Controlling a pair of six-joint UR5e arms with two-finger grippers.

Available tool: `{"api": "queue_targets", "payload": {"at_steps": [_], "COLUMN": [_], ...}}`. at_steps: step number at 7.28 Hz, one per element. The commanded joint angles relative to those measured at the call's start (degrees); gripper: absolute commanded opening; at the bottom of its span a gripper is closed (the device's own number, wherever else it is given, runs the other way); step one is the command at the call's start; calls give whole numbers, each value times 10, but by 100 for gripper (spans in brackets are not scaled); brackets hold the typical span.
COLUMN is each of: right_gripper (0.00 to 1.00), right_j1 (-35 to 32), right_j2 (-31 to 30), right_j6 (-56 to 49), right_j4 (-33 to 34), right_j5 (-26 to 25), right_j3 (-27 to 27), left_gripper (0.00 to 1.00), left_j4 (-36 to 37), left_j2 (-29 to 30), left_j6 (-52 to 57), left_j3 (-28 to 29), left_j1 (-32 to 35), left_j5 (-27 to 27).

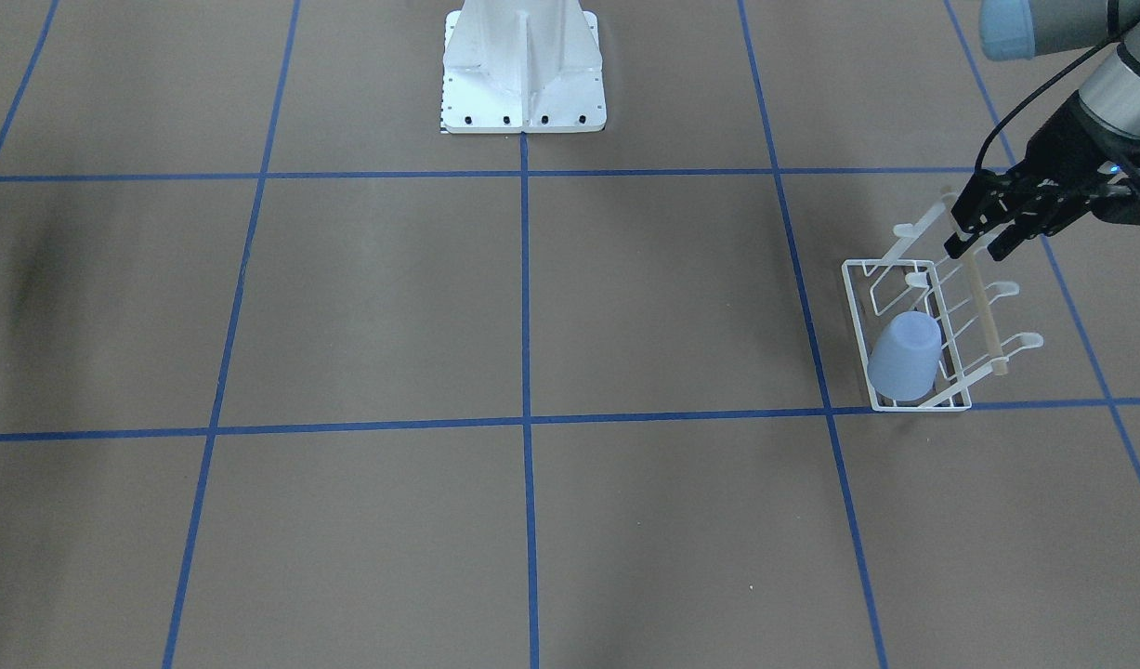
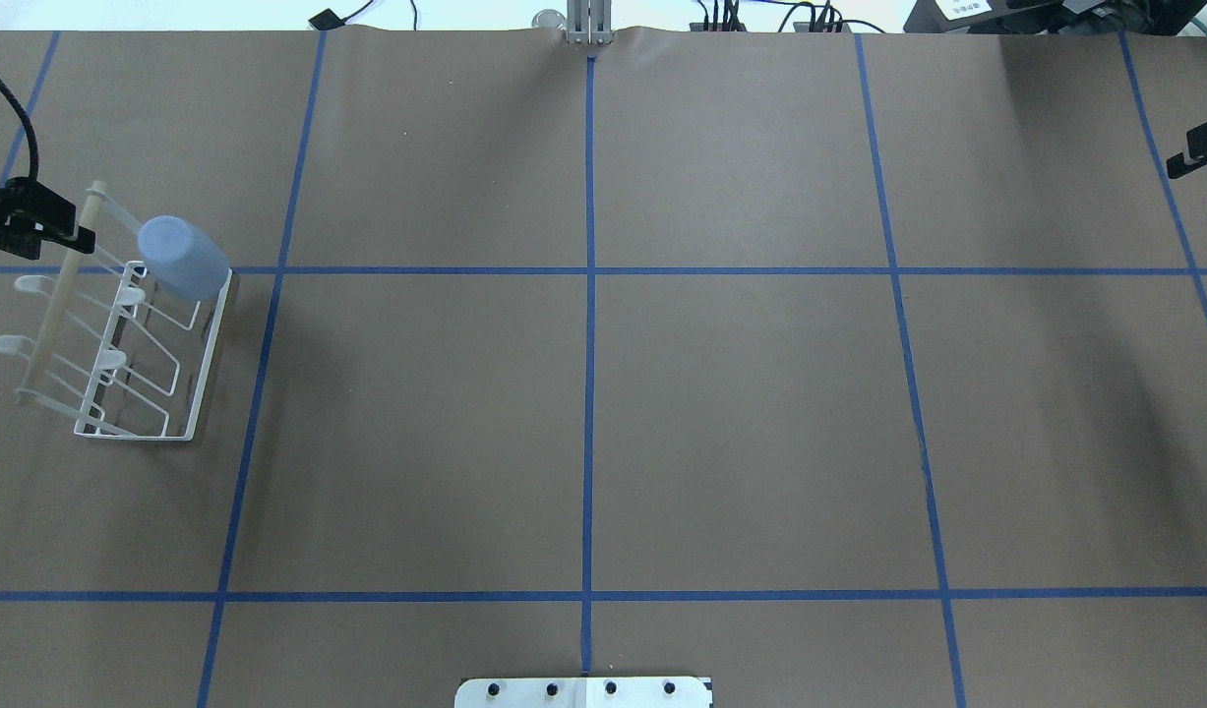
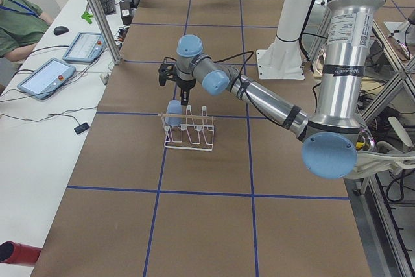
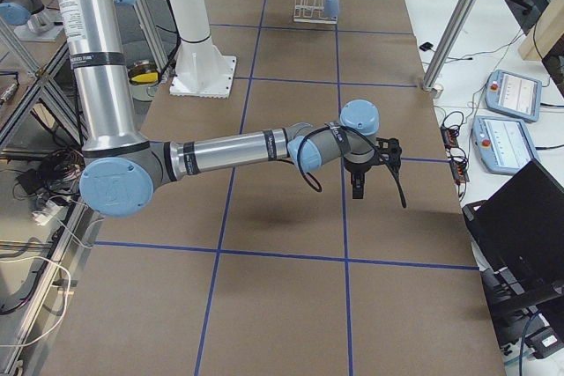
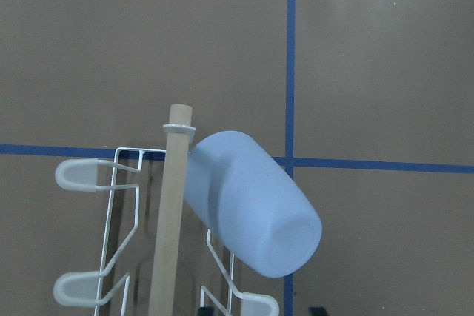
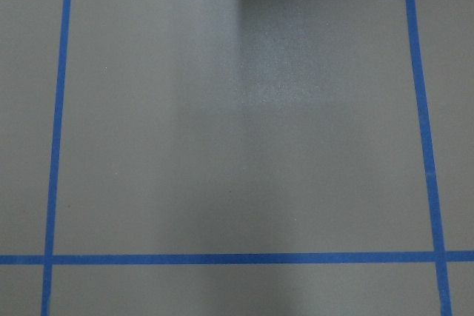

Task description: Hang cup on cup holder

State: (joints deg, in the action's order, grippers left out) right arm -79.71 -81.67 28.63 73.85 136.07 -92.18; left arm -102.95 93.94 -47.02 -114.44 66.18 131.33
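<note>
Cup [image 1: 904, 356], smooth tapered plastic, hangs on white wire cup holder [image 1: 986, 318] on brown, blue-taped tabletop [image 1: 532, 307]; left gripper [image 1: 980, 247] spread apart, right gripper [image 4: 359, 189] wide open.

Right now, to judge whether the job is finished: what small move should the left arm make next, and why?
Probably lift the left gripper straight up and away. The cup already hangs upside down on a prong of the cup holder, and the gripper is open, empty, close to the wooden rod.
</note>
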Motion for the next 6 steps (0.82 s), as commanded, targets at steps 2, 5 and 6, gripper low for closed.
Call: {"api": "queue_targets", "payload": {"at_steps": [2, 5, 6], "right_gripper": [100, 100, 100], "right_j1": [-22, -70, -74], "right_j2": [-14, -64, -80], "right_j6": [-91, -175, -175], "right_j4": [64, 154, 148], "right_j5": [17, 3, -19], "right_j3": [0, -46, -62], "left_gripper": [99, 99, 99], "left_j4": [59, 174, 171], "left_j2": [-9, -53, -50], "left_j6": [173, 411, 417], "left_j3": [5, 51, 104], "left_j1": [73, 196, 234], "left_j5": [24, 34, 35]}}
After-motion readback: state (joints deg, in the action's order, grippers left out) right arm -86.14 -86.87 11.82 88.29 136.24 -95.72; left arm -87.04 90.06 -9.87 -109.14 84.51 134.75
